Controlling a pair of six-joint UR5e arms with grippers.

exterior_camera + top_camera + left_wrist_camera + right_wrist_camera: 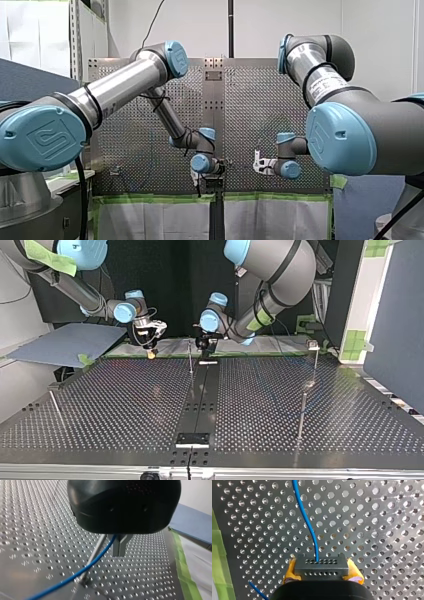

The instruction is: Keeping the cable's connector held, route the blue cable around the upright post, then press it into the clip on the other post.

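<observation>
Clamped by my right gripper (322, 573) between its yellow pads (355, 573) near the table's (125, 405) arm-side edge, the connector (321, 565) anchors the blue cable (305, 517), while my left gripper (119, 551), fingers closed on that cable, carries it just beside the upright post (96, 551), evidently ready for wrapping.

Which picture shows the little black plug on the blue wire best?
The right wrist view: the connector sits close, clamped between my right end effector's yellow pads, blue cable leaving its holes. The top view shows only a distant speck; the front view, nothing clear; the left wrist view misses it.
</observation>
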